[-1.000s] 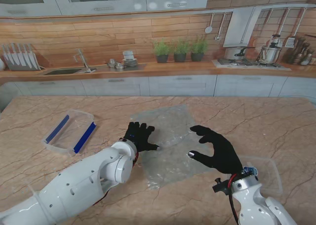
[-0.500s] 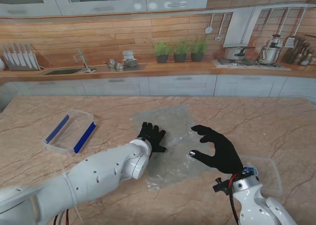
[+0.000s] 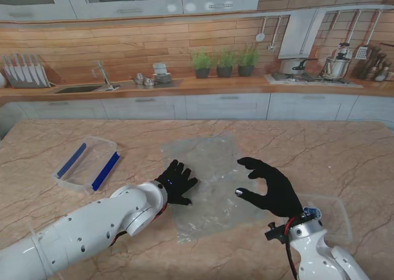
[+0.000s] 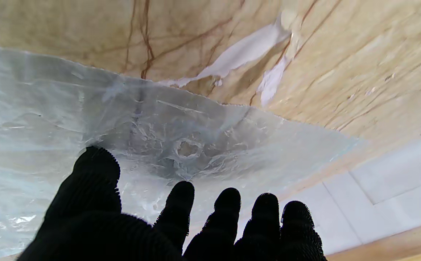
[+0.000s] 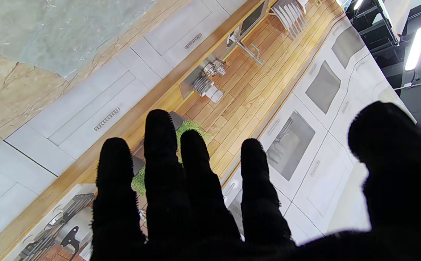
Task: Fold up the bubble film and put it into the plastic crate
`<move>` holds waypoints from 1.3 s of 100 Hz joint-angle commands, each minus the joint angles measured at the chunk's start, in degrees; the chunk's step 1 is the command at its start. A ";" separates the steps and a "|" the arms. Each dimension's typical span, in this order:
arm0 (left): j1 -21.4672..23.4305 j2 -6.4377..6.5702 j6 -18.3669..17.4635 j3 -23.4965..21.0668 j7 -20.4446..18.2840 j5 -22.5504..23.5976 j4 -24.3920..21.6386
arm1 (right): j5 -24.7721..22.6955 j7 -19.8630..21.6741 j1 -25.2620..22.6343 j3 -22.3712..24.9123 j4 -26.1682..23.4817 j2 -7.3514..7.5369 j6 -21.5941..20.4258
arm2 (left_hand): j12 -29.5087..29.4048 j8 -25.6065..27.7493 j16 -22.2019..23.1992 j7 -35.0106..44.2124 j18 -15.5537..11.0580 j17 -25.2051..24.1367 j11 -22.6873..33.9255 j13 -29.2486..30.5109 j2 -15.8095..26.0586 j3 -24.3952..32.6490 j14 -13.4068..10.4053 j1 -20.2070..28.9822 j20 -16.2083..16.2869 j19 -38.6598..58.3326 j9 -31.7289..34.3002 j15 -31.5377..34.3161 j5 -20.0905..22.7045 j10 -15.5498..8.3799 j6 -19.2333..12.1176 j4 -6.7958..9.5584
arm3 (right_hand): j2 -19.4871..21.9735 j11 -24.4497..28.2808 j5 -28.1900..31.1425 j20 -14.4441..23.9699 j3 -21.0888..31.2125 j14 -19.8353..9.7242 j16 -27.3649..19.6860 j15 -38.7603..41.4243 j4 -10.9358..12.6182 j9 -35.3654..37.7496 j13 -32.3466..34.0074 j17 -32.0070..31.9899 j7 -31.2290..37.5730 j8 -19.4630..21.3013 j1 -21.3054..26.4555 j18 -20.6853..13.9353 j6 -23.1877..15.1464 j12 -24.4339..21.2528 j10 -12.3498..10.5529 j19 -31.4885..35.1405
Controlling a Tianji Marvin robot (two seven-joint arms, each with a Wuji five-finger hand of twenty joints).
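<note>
The clear bubble film point(image 3: 212, 169) lies spread and rumpled on the marble table, in the middle. My left hand point(image 3: 176, 183), in a black glove, rests flat on the film's left edge with its fingers spread; it grips nothing. In the left wrist view the fingertips point(image 4: 182, 192) lie on the film point(image 4: 152, 127). My right hand point(image 3: 271, 186) hovers over the film's right edge, open, with its fingers curved and thumb apart. The right wrist view shows only a corner of the film point(image 5: 47, 29). The clear plastic crate point(image 3: 86, 164) with blue side strips sits at the far left.
A flat clear plastic piece point(image 3: 335, 215) lies on the table to the right of my right wrist. The table's far edge meets kitchen cabinets point(image 3: 184, 106). Bare marble point(image 3: 123, 138) separates the film from the crate.
My left hand slid right over the film, then drew back left and nearer to me. The film's near corner shifted slightly toward me. The right hand stayed put.
</note>
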 commanded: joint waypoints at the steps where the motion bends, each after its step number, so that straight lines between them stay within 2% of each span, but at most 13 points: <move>1: 1.27 0.67 0.80 0.51 -1.28 -1.67 1.07 | -0.02 0.09 -0.07 -0.19 -0.28 -0.11 -0.03 | 0.74 1.77 1.29 3.39 2.56 1.32 2.61 1.64 -7.52 0.08 2.03 2.93 1.31 0.94 1.09 3.64 -1.90 -0.35 -3.80 1.11 | 2.92 -1.35 0.16 1.42 -1.24 -0.06 0.42 -0.09 -0.73 -0.08 -0.77 -0.42 -0.68 -0.27 -2.27 -0.70 -1.62 -0.13 -0.14 -0.84; 3: 1.39 0.70 0.89 0.32 -1.62 -1.97 1.11 | -0.01 0.10 -0.06 -0.20 -0.27 -0.11 -0.01 | 0.76 2.64 1.07 5.13 2.86 1.63 3.17 1.91 -8.20 1.73 1.98 4.00 1.54 1.14 1.90 4.39 -1.93 -0.47 -5.32 1.16 | 3.00 -1.34 0.13 1.42 -1.22 -0.12 0.42 -0.09 -0.72 -0.06 -0.77 -0.43 -0.70 -0.28 -2.28 -0.69 -1.56 -0.13 -0.16 -0.85; 4: 1.45 0.71 0.98 0.22 -1.82 -2.20 1.13 | 0.00 0.10 -0.06 -0.20 -0.27 -0.11 -0.01 | 0.62 2.91 0.41 6.09 2.86 1.74 3.42 1.90 -9.31 6.47 1.89 2.58 1.77 1.11 2.17 4.86 -2.03 -0.54 -5.95 0.94 | 3.05 -1.36 0.18 1.42 -1.20 -0.07 0.41 -0.13 -0.72 -0.10 -0.85 -0.43 -0.68 -0.27 -2.26 -0.67 -1.62 -0.13 -0.18 -0.85; 7: 1.68 0.72 1.28 -0.13 -2.53 -3.01 1.15 | 0.03 0.11 -0.06 -0.21 -0.26 -0.12 0.02 | 0.56 4.67 -0.06 9.93 2.28 1.52 3.77 1.21 -11.01 14.44 1.34 1.31 1.88 0.96 2.03 5.36 -2.02 -0.97 -8.30 0.80 | 3.00 -1.36 0.21 1.43 -1.22 -0.06 0.42 -0.10 -0.72 -0.07 -0.79 -0.43 -0.67 -0.27 -2.30 -0.67 -1.56 -0.13 -0.05 -0.85; 11: 2.12 0.74 1.43 -0.82 -3.47 -4.64 1.11 | 0.07 0.09 -0.07 -0.23 -0.28 -0.13 0.06 | 0.57 6.38 -0.72 13.60 1.34 0.85 4.06 0.80 -12.41 21.15 0.67 1.01 1.69 0.62 1.83 4.86 0.77 -1.43 -10.43 0.62 | 3.06 -1.37 0.24 1.44 -1.20 -0.10 0.42 -0.10 -0.72 -0.08 -0.80 -0.39 -0.67 -0.27 -2.30 -0.72 -1.50 -0.13 -0.10 -0.84; 17: 2.82 0.95 1.17 -1.79 -4.26 -5.30 0.95 | 0.04 0.02 -0.09 -0.25 -0.30 -0.14 0.11 | 0.60 7.39 -1.45 15.86 0.14 0.17 4.50 0.70 -13.65 27.57 -0.10 0.92 1.21 0.10 1.41 3.86 3.99 -2.17 -12.16 0.48 | 3.12 -1.34 0.22 1.45 -1.22 -0.07 0.43 -0.09 -0.72 0.02 -0.76 -0.41 -0.71 -0.29 -2.37 -0.66 -1.56 -0.12 -0.09 -0.85; 21: 3.47 1.30 0.09 -2.77 -4.69 -4.42 0.59 | -0.01 -0.05 -0.08 -0.26 -0.29 -0.15 0.15 | 0.59 7.74 -1.50 16.75 0.01 0.07 4.67 0.63 -14.21 29.16 -0.39 0.98 1.04 -0.03 1.56 3.74 5.69 -2.42 -12.59 0.39 | 3.15 -1.42 0.28 1.45 -1.23 -0.07 0.44 -0.09 -0.73 -0.13 -0.75 -0.42 -0.70 -0.29 -2.45 -0.61 -1.53 -0.15 -0.10 -0.86; 31: 6.04 2.07 -2.70 -6.40 -6.80 -1.73 -1.33 | 0.07 -0.09 -0.03 -0.35 -0.30 -0.16 0.33 | 0.48 8.14 -1.66 17.53 -0.34 -0.17 4.61 0.56 -15.27 30.43 -0.91 0.64 0.72 -0.33 1.74 3.33 7.03 -2.95 -13.66 0.27 | 3.23 -1.41 0.31 1.46 -1.21 -0.08 0.44 -0.11 -0.71 -0.01 -0.81 -0.43 -0.71 -0.29 -2.52 -0.64 -1.50 -0.14 0.01 -0.88; 48: 11.09 2.75 -6.27 -12.59 -9.46 1.23 -4.89 | 0.35 0.23 0.06 -0.52 -0.34 -0.12 0.48 | 0.34 8.00 -2.02 16.67 -0.74 -0.68 4.34 0.43 -15.59 28.15 -0.87 -2.23 0.27 -0.68 1.48 1.97 6.19 -2.98 -12.53 -0.41 | 3.45 -1.43 0.35 1.49 -1.22 0.01 0.45 -0.11 -0.71 0.00 -0.82 -0.45 -0.74 -0.30 -2.51 -0.65 -1.53 -0.14 -0.03 -0.91; 64: 14.74 2.76 -6.86 -16.06 -9.99 2.34 -7.57 | 0.47 0.48 0.21 -0.56 -0.23 -0.09 0.55 | 0.21 7.82 -1.90 15.98 -1.01 -0.81 4.03 0.22 -15.29 26.78 -0.72 -2.21 0.15 -0.70 1.29 1.67 5.80 -2.87 -12.29 -0.38 | 3.50 -1.45 0.39 1.51 -1.29 0.00 0.44 -0.15 -0.71 0.00 -0.87 -0.47 -0.74 -0.30 -2.55 -0.65 -1.55 -0.14 0.02 -0.94; 97: 19.02 2.32 -8.51 -19.82 -7.95 0.29 -10.74 | 0.54 0.67 0.39 -0.61 -0.10 -0.06 0.64 | 0.19 7.51 -1.73 14.92 -1.23 -1.06 3.65 0.18 -14.72 25.64 -0.86 -1.39 -0.02 -0.78 0.66 1.16 5.14 -2.86 -12.63 -0.27 | 3.63 -1.47 0.33 1.57 -1.29 0.09 0.47 -0.11 -0.67 0.02 -0.80 -0.44 -0.80 -0.32 -2.52 -0.66 -1.50 -0.14 -0.02 -0.97; 110: 19.41 1.98 -7.69 -19.67 -7.57 -3.46 -11.60 | 0.58 0.74 0.46 -0.67 -0.07 -0.05 0.67 | 0.16 7.35 -1.82 14.54 -1.46 -1.30 3.54 0.07 -14.17 24.76 -0.81 -1.36 -0.09 -0.85 0.37 0.74 5.18 -2.78 -12.31 -0.31 | 3.68 -1.48 0.43 1.59 -1.31 0.07 0.47 -0.13 -0.67 0.02 -0.86 -0.46 -0.77 -0.31 -2.59 -0.61 -1.56 -0.14 0.00 -0.99; 130: 19.33 2.20 -9.93 -19.11 -8.41 -4.22 -12.85 | 0.59 0.63 0.43 -0.64 -0.04 -0.07 0.52 | 0.04 7.30 -1.79 14.36 -1.62 -1.46 3.34 -0.06 -13.23 23.22 -0.93 -0.58 -0.12 -0.86 0.28 0.26 5.52 -2.93 -12.34 -0.25 | 3.82 -1.51 0.45 1.61 -1.33 0.04 0.47 -0.13 -0.67 0.04 -0.84 -0.44 -0.78 -0.32 -2.67 -0.66 -1.55 -0.15 0.02 -1.00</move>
